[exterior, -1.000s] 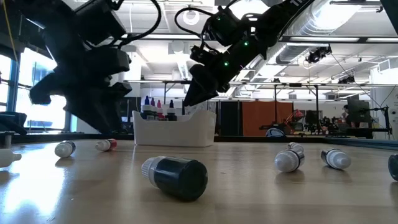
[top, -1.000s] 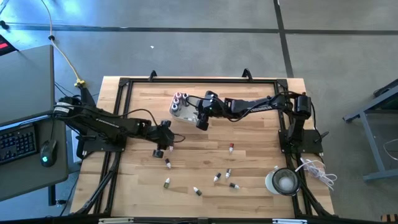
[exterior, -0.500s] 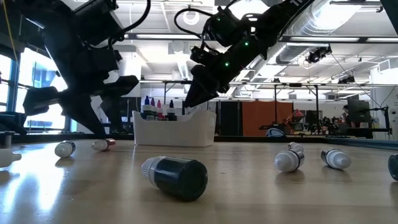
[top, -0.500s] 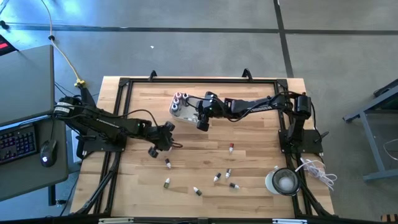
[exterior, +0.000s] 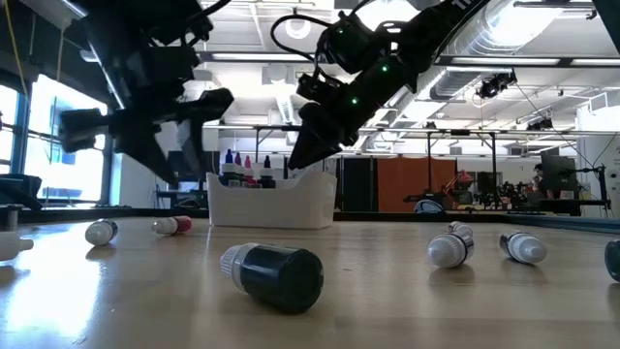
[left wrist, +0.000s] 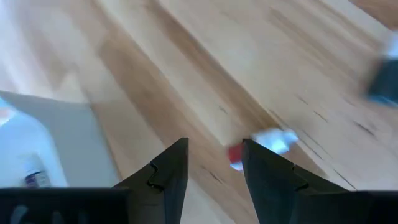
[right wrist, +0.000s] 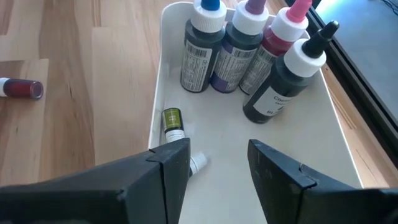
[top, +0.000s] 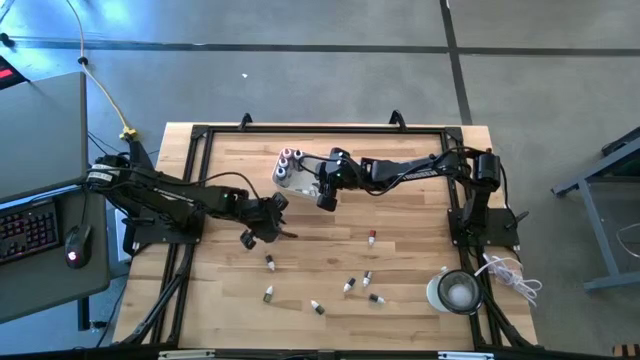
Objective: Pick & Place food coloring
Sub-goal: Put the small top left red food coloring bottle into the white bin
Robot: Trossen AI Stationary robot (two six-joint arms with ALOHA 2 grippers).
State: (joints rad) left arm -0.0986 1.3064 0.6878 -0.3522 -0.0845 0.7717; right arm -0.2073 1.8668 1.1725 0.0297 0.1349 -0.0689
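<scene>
A: Where's the left gripper (left wrist: 214, 146) sitting rn?

B: It's hovering just above the table, fingers spread w/ nothing btwn them. It's looking down at a red food coloring bottle (left wrist: 258, 146) lying on its side on the wood, just past the fingertips, not touching.

A: And the right gripper (right wrist: 217, 149)?

B: It's hanging over the white tray (right wrist: 158, 93), jaws apart and empty. Four bigger bottles (right wrist: 249, 53) are standing upright at one end, and a small green-label one (right wrist: 174, 124) is lying on the tray floor.

A: The rest of the bottles?

B: They're lying scattered on the near half of the table (top: 420, 200). The round clear container (top: 455, 292) is sitting at the right corner.

A: So what am I watching for on the pick?

B: IMO the left is lining up for a grab. It's going to need the fingers straddling the body across its short axis, not the cap end, since a round bottle is likely rolling if only one pad is touching first. Centering, then dropping straight down, then closing.
</scene>
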